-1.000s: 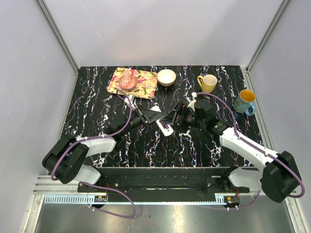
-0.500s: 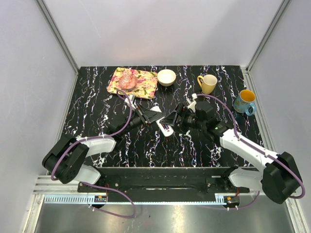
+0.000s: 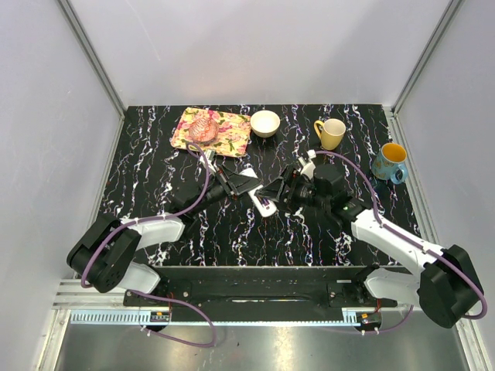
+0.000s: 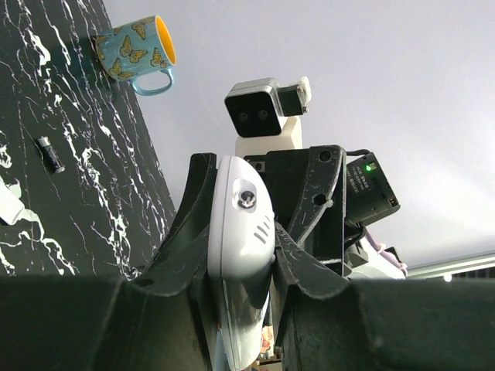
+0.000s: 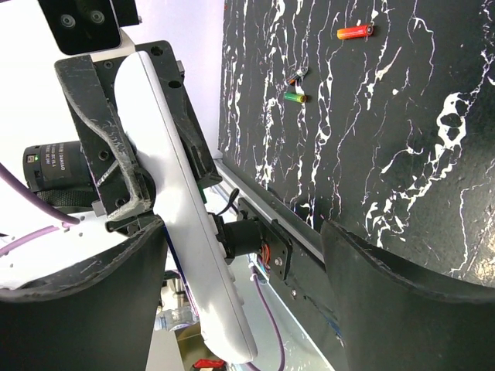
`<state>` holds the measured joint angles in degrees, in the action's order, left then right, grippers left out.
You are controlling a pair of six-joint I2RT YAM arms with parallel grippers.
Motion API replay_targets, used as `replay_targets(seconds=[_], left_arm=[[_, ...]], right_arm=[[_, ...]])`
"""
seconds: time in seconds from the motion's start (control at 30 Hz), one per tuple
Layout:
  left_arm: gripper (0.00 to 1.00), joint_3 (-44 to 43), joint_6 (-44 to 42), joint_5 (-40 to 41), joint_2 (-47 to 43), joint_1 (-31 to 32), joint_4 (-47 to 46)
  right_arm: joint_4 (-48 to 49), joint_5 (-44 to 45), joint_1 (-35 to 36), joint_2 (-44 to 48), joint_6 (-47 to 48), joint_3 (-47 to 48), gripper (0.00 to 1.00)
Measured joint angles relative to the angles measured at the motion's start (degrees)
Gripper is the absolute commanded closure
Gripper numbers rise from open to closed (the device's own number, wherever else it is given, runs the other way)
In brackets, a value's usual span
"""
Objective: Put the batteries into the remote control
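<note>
The right arm is slightly farther right than a second ago, keeping the right fingers [image 5: 387,301] around the remote control [image 4: 240,247]. They are narrowing a touch but are still spread wide. The left fingers [image 4: 188,224] are pinching the remote control by its flat faces and holding it over the middle of the counter [image 3: 155,178]. Its free end is sitting in the gap between the right fingers, just beside one of them; I cannot tell whether they are touching. The batteries [image 5: 294,97] are lying loose on the counter, apart from the remote control: a green one and a dark one close together, and a reddish-orange one [image 5: 353,32] farther off. A yellow mug [image 3: 331,133] and a blue butterfly mug [image 4: 135,56] are standing toward the back.
</note>
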<state>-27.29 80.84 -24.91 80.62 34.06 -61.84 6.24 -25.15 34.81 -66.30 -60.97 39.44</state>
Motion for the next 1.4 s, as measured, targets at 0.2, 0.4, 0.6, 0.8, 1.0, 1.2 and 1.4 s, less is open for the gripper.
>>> replay_targets(seconds=[0.2, 0.4, 0.6, 0.8, 1.0, 1.2, 1.4], left_arm=[[1.00, 0.0, 2.0, -0.5, 0.0, -0.2, -1.2], [1.00, -0.3, 2.5, -1.8, 0.0, -0.2, -0.9], [1.00, -1.0, -0.2, -1.7, -1.5, -0.3, 2.3], [1.00, -1.1, -3.9, -0.3, -3.2, -1.0, 6.8], [1.00, -1.1, -5.4, 0.1, -3.2, -1.1, 9.8], [1.00, 1.1, -5.3, -0.3, -3.9, -2.7, 8.8], [1.00, 7.4, -5.2, -1.2, -7.0, -4.2, 8.7]], right_arm=[[2.0, -0.5, 0.0, 0.5, -0.6, -0.8, 0.17], [3.5, -1.0, 0.0, 1.2, -1.3, -1.9, 0.14], [-2.0, -0.9, -0.2, 1.2, 0.8, 1.4, 0.10], [-10.8, -0.6, -0.4, 0.8, 6.0, 10.3, 0.07], [-18.1, 2.9, -1.2, 3.3, 12.3, 15.2, 0.12], [-31.3, 19.7, -1.7, 6.9, 22.8, 17.0, 0.19], [-34.1, 23.0, -2.0, 4.9, 26.7, 10.7, 0.08]])
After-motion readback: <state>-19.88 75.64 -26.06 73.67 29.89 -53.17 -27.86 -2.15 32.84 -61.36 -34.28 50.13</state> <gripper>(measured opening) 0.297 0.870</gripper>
